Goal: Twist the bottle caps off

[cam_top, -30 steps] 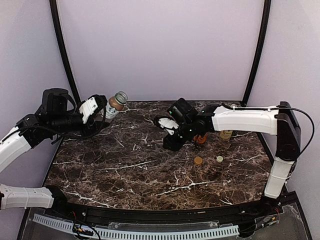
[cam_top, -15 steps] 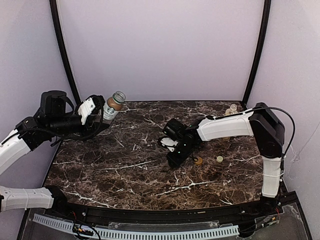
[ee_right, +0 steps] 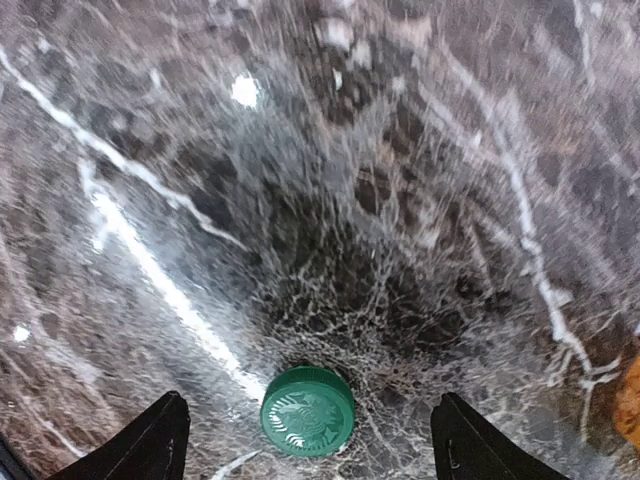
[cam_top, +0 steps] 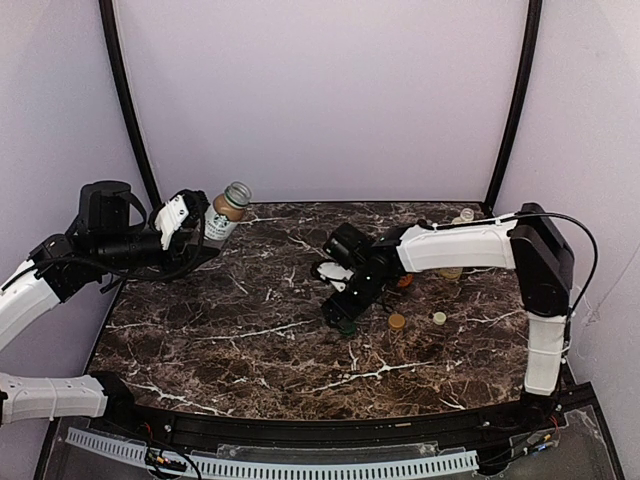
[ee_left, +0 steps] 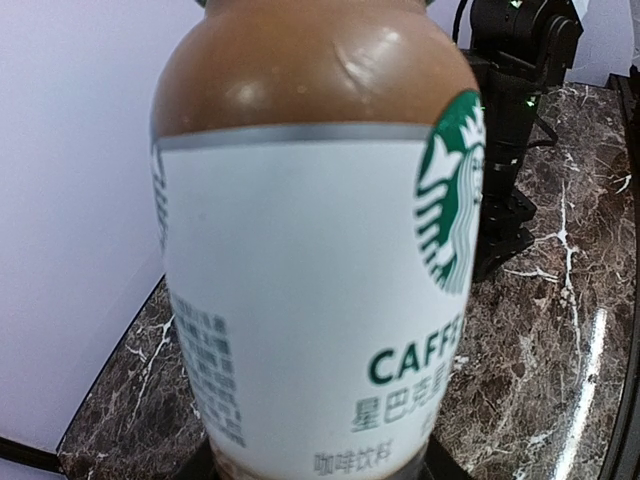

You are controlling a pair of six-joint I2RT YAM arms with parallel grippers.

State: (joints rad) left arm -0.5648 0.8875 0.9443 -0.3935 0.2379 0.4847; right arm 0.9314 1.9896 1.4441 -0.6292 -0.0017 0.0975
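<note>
Behind the right arm, near the far-right corner of the table [cam_top: 250, 350], the orange bottle [cam_top: 403, 282] shows only as a small patch. A second bottle [cam_top: 466, 214] shows little more than its pale top above the arm. From the left wrist, the brown bottle [ee_left: 320, 250] fills the view. Its neck is cut off at the top, its white label and green logo are partly blurred, and the left fingers [cam_top: 205, 222] are almost wholly hidden under it.

From above, the left fingers pinch the brown bottle by its lower body and hold it tilted in the air over the far-left corner. Its neck looks uncapped, though it is small in that view.

The right fingers [ee_right: 165, 440] are spread wide and sit low over the middle of the table. A green cap [ee_right: 307, 411] lies flat on the table between them, clear of both. An orange cap [cam_top: 397, 321] and a pale cap [cam_top: 439, 318] lie just beside each other toward the right edge. An orange blur at the right wrist view's edge cannot be identified.

The table is dark brown marble with white veins. Plain lilac walls [cam_top: 320, 100] close it in, and black poles [cam_top: 120, 100] stand at the far corners.
</note>
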